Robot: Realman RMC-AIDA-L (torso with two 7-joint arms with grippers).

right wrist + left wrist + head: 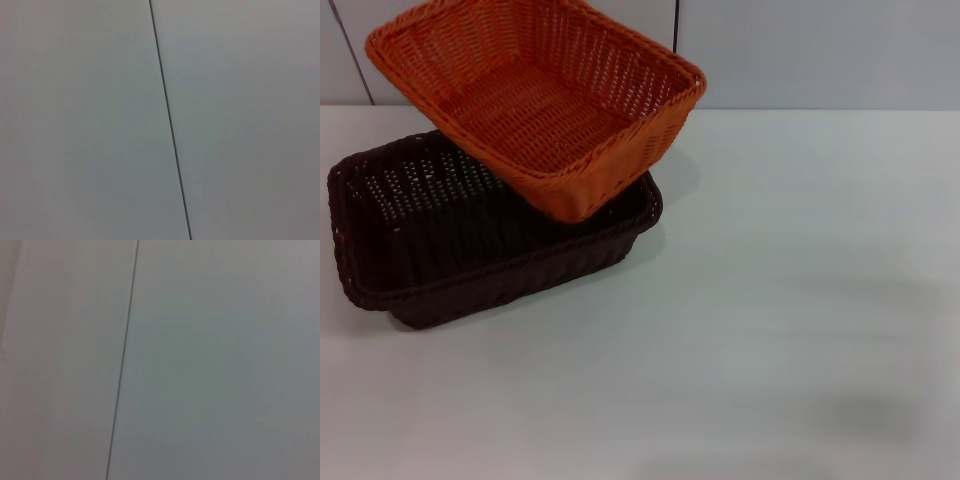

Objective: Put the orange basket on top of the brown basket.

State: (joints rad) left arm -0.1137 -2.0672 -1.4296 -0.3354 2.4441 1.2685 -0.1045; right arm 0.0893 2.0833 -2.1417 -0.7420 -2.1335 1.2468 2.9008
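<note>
Desk (800, 300) first: it's wide and bare on the right of the brown basket (470, 255), so there's loads of room to swing in from that side, while the wall sits close behind it. That brown basket sits at the desk's left. On top of it the orange basket (540, 105) leans tilted, its near corner dipped inside, far side propped up. Looks light, fairly stiff and a bit springy, so I'd grab the braided rim. Neither hand shows anywhere, so open or closed, can't tell; both wrist views just show blank wall.
</note>
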